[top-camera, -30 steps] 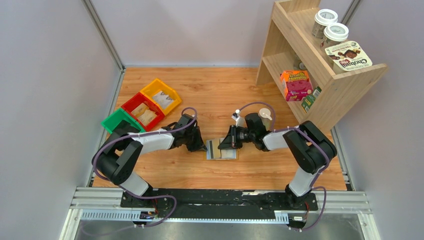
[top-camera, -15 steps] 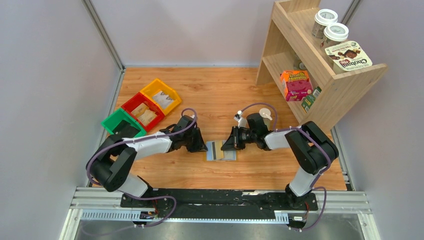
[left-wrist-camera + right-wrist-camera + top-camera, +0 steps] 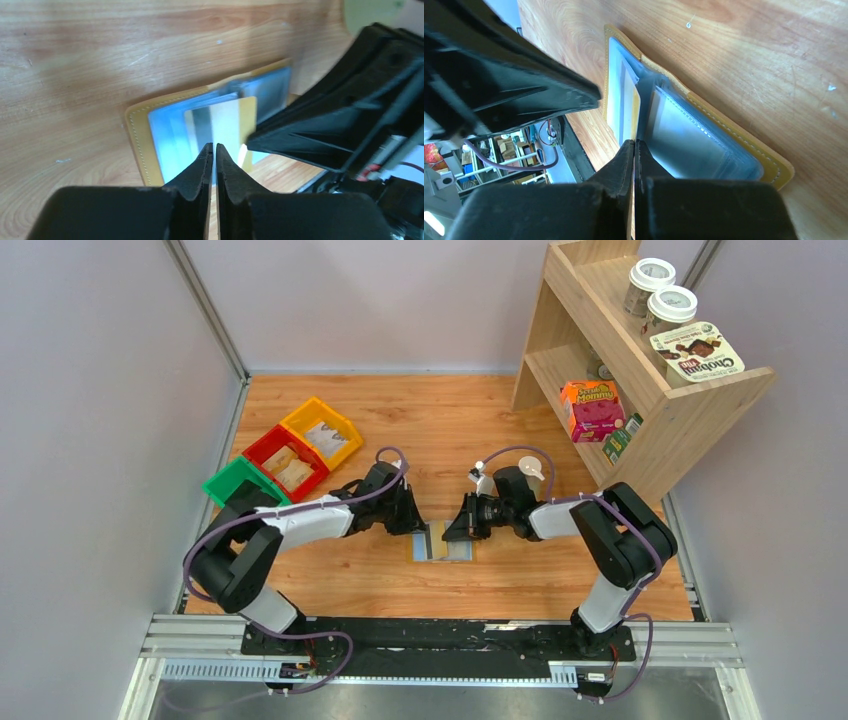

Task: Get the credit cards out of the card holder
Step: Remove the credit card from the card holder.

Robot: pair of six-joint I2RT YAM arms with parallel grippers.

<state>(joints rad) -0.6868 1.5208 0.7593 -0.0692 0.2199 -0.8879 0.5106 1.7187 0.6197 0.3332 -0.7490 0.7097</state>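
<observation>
Mustard card holder [image 3: 445,548] lies open on the tabletop [image 3: 440,430]; my right hand [image 3: 634,146] sits together over its fold; whether my left hand [image 3: 214,148] grips anything, I cannot tell.

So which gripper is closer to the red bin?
Left. The left gripper is right of the red bin, at the card holder's left edge; the right gripper is farther right, over the holder.

From above, the left gripper [image 3: 417,527] and right gripper [image 3: 458,530] hide the wallet's [image 3: 440,548] ends; whether the left pinches a card [image 3: 225,119] is unclear.
</observation>
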